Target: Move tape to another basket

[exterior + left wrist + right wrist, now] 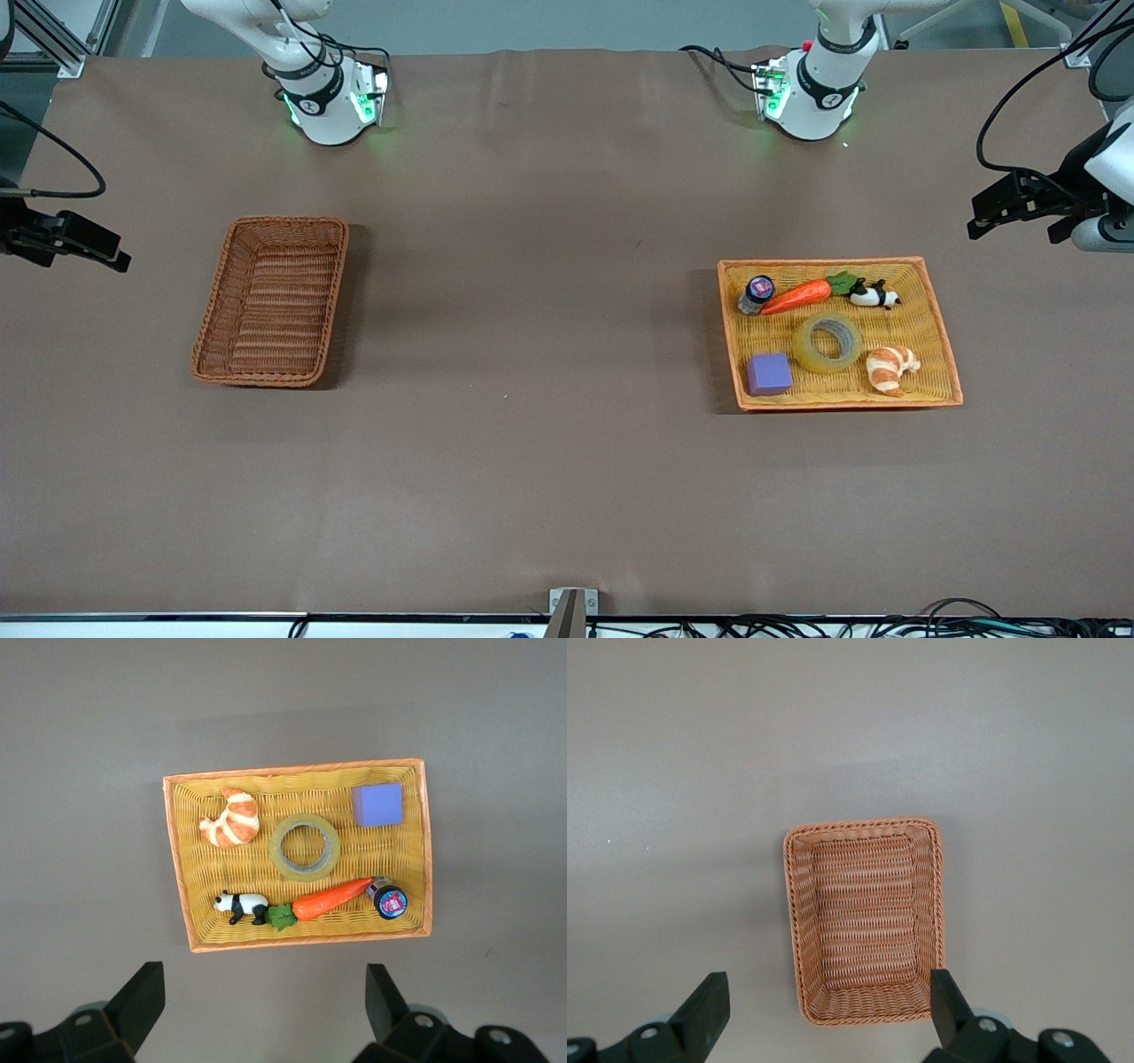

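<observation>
The tape (pixel 802 347), a yellowish translucent ring, lies flat in the middle of the shallow yellow-orange tray (pixel 921 310) toward the left arm's end of the table. It also shows in the left wrist view (pixel 276 849). The reddish-brown woven basket (pixel 270 301) stands empty toward the right arm's end and shows in the right wrist view (pixel 864 921). My left gripper (pixel 979 217) (pixel 261 979) is open and empty, high over bare table beside the tray. My right gripper (pixel 111 248) (pixel 824 985) is open and empty, high over the table by the basket.
In the tray with the tape lie a purple cube (pixel 768 373), a toy carrot (pixel 796 297), a small panda figure (pixel 875 295), a toy croissant (pixel 890 368) and a small blue-capped bottle (pixel 756 294). Brown table surface stretches between basket and tray.
</observation>
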